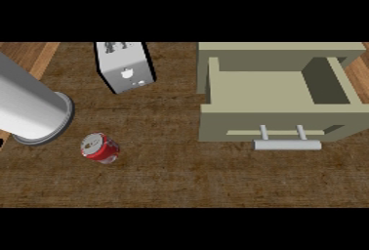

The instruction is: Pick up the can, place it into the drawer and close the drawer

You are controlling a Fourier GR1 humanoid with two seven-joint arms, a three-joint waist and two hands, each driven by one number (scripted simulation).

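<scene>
A red can (99, 147) with a silver top stands upright on the wooden counter at the lower left. The beige drawer (277, 124) is pulled open at the right. Its inside is bare and its grey bar handle (287, 144) faces the front edge. A broad pale grey cylinder with a flanged end (32, 110), which is a separate object, stands on the counter at the upper left and ends just above and left of the can. No hand shows. Only a tiny black sliver (1, 142) sits at the left edge. My right arm and hand are out of view.
A white box with black sides (126, 67) stands at the back, between the cylinder and the drawer. The drawer's cabinet (281, 49) runs along the back right. Bare wooden counter (180, 180) lies between the can and the drawer.
</scene>
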